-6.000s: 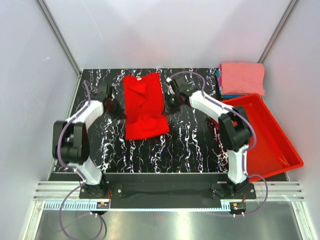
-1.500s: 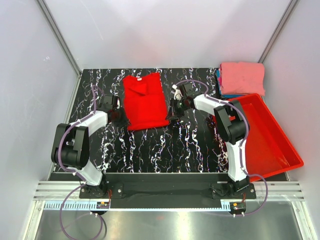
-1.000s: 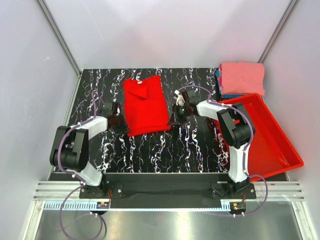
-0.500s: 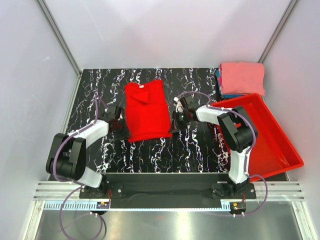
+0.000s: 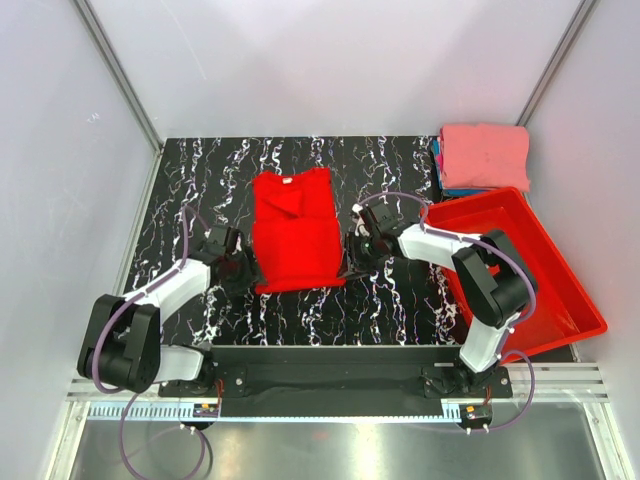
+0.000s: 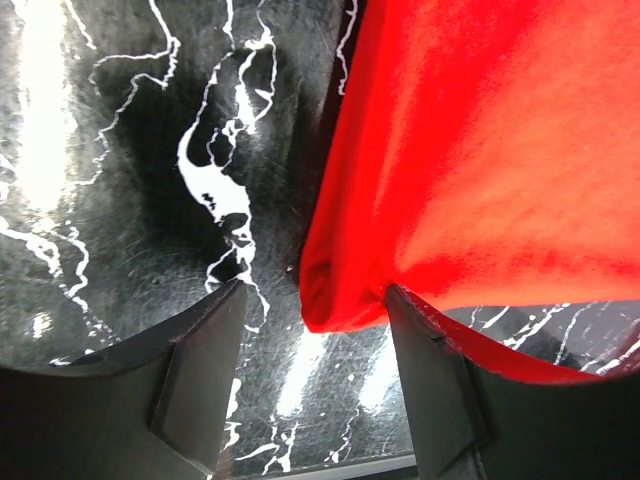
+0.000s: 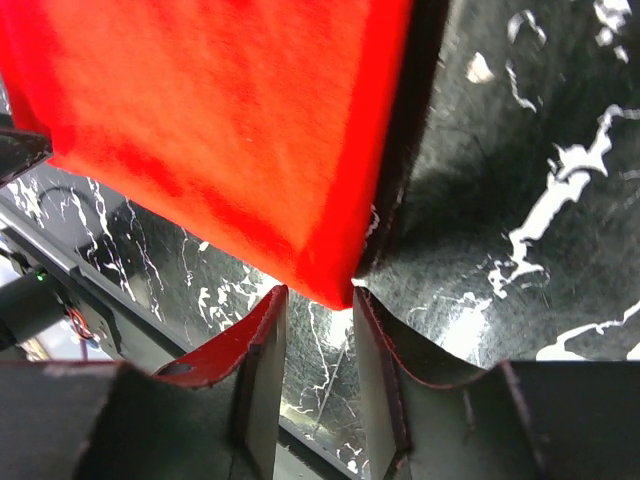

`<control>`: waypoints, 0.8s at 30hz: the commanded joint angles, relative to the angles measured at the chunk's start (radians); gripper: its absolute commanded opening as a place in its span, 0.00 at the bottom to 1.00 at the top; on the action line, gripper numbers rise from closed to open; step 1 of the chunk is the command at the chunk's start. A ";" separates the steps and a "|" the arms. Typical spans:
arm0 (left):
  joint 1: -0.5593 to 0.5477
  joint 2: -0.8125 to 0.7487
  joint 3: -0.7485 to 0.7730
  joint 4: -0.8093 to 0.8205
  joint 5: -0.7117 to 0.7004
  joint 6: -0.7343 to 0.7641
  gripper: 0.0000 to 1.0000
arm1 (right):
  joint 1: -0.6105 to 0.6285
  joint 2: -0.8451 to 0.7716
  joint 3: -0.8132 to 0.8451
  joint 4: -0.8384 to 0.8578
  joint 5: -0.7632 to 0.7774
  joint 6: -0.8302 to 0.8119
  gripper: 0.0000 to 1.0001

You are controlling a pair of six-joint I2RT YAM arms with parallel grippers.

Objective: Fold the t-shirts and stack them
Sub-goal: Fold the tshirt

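Note:
A bright red t-shirt lies folded into a tall rectangle on the black marbled table, collar at the far end. My left gripper is at its near left corner and stands open. In the left wrist view the red t-shirt has that corner lying loose between the tips of my left gripper. My right gripper is open at the near right corner. In the right wrist view the red t-shirt points its corner into the narrow gap of my right gripper. A folded salmon-pink t-shirt tops blue t-shirts at the far right.
A rigid red plastic bin sits tilted over the table's right edge, close to my right arm. White walls and metal posts close in the back and sides. Bare marbled table surrounds the red shirt.
Both arms drew back toward the near edge and slid the red shirt nearer. Both grippers, shut on its near corners a second ago, have opened and let go.

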 commanded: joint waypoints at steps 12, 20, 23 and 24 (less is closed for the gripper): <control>0.018 0.029 -0.086 0.134 0.124 -0.038 0.53 | 0.017 0.012 -0.078 0.092 0.019 0.130 0.41; 0.018 0.006 -0.113 0.122 0.115 -0.035 0.22 | 0.017 0.018 -0.116 0.134 0.005 0.152 0.08; 0.018 -0.015 -0.115 0.117 0.124 -0.032 0.00 | 0.019 -0.002 -0.132 0.143 0.005 0.143 0.00; 0.018 -0.026 -0.113 0.116 0.127 -0.032 0.00 | 0.020 -0.025 -0.138 0.139 0.007 0.140 0.00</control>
